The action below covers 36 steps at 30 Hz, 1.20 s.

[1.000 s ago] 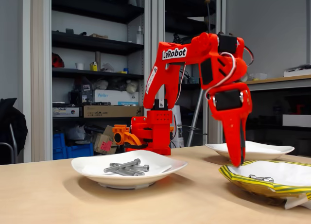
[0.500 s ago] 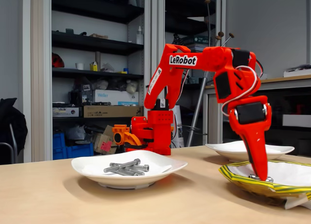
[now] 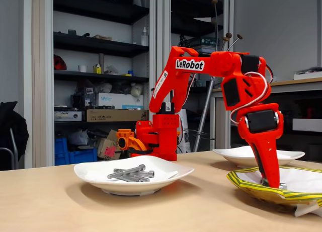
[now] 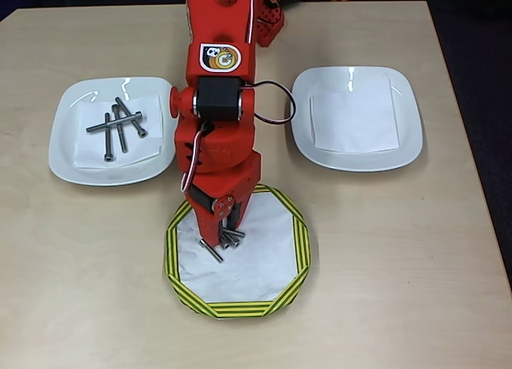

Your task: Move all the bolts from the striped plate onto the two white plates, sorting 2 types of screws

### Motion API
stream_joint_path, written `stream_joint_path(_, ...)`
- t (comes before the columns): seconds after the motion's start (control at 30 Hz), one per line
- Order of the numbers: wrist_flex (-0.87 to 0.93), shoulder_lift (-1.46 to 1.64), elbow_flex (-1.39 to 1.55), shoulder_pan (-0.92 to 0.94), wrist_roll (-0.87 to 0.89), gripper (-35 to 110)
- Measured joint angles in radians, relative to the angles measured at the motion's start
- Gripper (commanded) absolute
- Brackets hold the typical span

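A red robot arm (image 4: 216,105) is seen reaching down into the striped plate (image 4: 284,285), its gripper (image 4: 225,234) lowered among a small cluster of bolts (image 4: 226,241) there. Whether anything is clamped cannot be told. Four long bolts (image 4: 116,125) are piled on the left white plate (image 4: 64,157) in the overhead view; the right white plate (image 4: 404,141) is well apart
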Motion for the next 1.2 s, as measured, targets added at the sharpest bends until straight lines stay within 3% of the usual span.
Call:
stream_joint_path(0.17,0.041,-0.046,-0.078,0.008,-0.002,0)
stream_joint_path(0.47,0.120,-0.060,-0.173,0.028,-0.003,0)
stream_joint_path(0.77,0.330,-0.101,-0.382,0.034,-0.003,0)
stream_joint_path(1.2,0.419,-0.118,-0.446,-0.003,0.072,0)
